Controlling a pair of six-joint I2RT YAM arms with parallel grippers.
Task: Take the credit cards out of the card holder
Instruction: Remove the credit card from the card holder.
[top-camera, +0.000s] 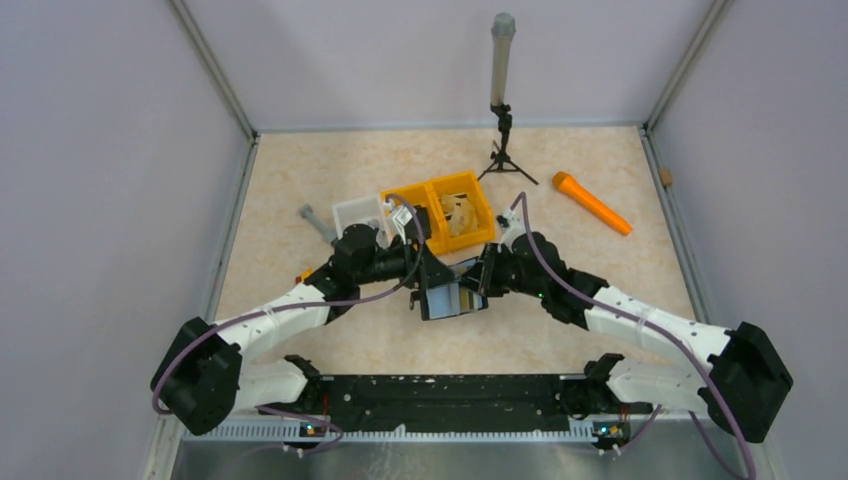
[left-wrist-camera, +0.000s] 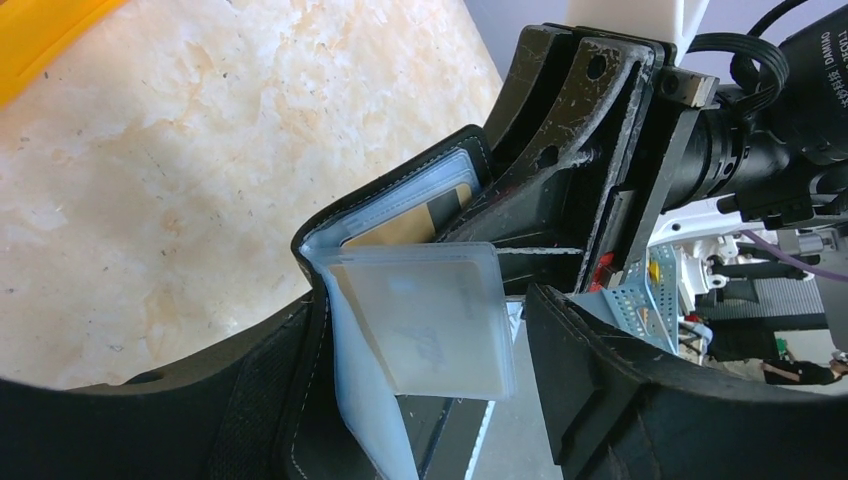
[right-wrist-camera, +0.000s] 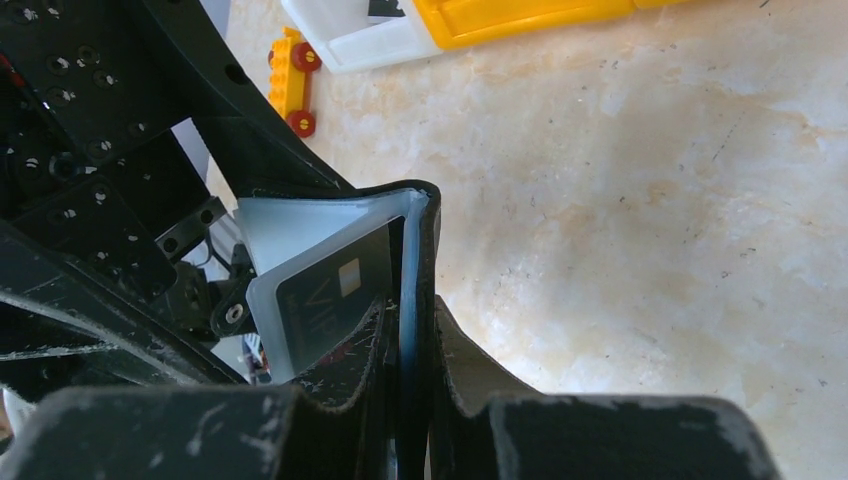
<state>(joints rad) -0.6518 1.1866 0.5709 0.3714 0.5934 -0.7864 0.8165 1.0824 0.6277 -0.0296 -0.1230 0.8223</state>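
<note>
The black card holder (top-camera: 452, 299) hangs open above the table between both grippers. My right gripper (right-wrist-camera: 415, 350) is shut on one cover (right-wrist-camera: 428, 240) with its pale blue lining, gripping it edge-on. A black credit card (right-wrist-camera: 322, 297) with a gold chip sits in a frosted sleeve beside it. My left gripper (left-wrist-camera: 420, 345) is open, its fingers (left-wrist-camera: 600, 370) wide apart around a frosted sleeve holding a pale card (left-wrist-camera: 435, 320). The other cover (left-wrist-camera: 290, 420) lies along its left finger. A tan card (left-wrist-camera: 408, 229) shows in an inner slot.
A yellow bin (top-camera: 455, 210) and a white bin (top-camera: 360, 213) stand just behind the grippers. An orange tool (top-camera: 592, 203) lies at the back right, a small tripod stand (top-camera: 503, 130) at the back wall. A yellow toy brick with red wheels (right-wrist-camera: 290, 80) lies by the white bin.
</note>
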